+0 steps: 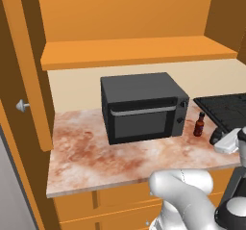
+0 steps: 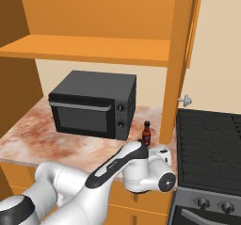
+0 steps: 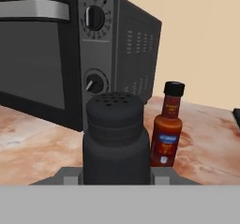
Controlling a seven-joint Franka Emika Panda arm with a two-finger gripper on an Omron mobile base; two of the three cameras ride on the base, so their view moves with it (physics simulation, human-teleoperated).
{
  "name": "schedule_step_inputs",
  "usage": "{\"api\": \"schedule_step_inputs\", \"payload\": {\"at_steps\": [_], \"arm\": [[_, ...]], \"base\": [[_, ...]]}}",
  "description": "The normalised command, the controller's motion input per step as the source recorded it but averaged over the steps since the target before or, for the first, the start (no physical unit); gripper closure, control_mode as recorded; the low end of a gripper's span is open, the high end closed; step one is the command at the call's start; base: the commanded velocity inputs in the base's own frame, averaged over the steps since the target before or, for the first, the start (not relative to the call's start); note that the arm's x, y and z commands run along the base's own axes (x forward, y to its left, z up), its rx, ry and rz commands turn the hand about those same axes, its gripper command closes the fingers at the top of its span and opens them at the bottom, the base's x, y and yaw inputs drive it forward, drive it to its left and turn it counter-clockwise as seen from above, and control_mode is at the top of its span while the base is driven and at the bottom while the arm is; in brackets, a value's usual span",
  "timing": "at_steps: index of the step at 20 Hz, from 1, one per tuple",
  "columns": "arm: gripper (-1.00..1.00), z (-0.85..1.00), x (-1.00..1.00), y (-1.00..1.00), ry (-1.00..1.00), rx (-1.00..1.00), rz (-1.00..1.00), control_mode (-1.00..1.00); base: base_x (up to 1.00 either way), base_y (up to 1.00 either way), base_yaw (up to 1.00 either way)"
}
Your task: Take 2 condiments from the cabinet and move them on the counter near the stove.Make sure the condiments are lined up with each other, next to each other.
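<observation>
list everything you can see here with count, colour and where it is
microwave: 1, black, on the counter under the shelf
sauce bottle: 1, dark red with black cap, upright on the counter right of the microwave
shaker: 1, dark grey, close in front of the hand camera, beside the bottle
counter: 1, reddish-brown and cream marble
stove: 1, black, right of the counter
cabinet: 1, orange-brown, above the counter, doors open
knob: 2, metal, one on each door
end effector: 1, white, near the bottle; holding the shaker
</observation>
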Motion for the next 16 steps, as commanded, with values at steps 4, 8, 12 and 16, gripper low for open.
{"api": "schedule_step_inputs", "payload": {"at_steps": [4,8,12,16], "arm": [[1.00,-0.05,0.07,0.00,0.00,0.00,0.00,-1.00],[1.00,-0.04,0.06,-0.04,0.00,0.02,0.00,-1.00],[1.00,-0.04,0.05,-0.11,0.00,0.05,0.00,-1.00],[1.00,-0.04,0.02,-0.13,0.00,0.05,0.00,-1.00]], "base": [[0.00,0.00,0.00],[0.00,0.00,0.00],[0.00,0.00,0.00],[0.00,0.00,0.00]]}}
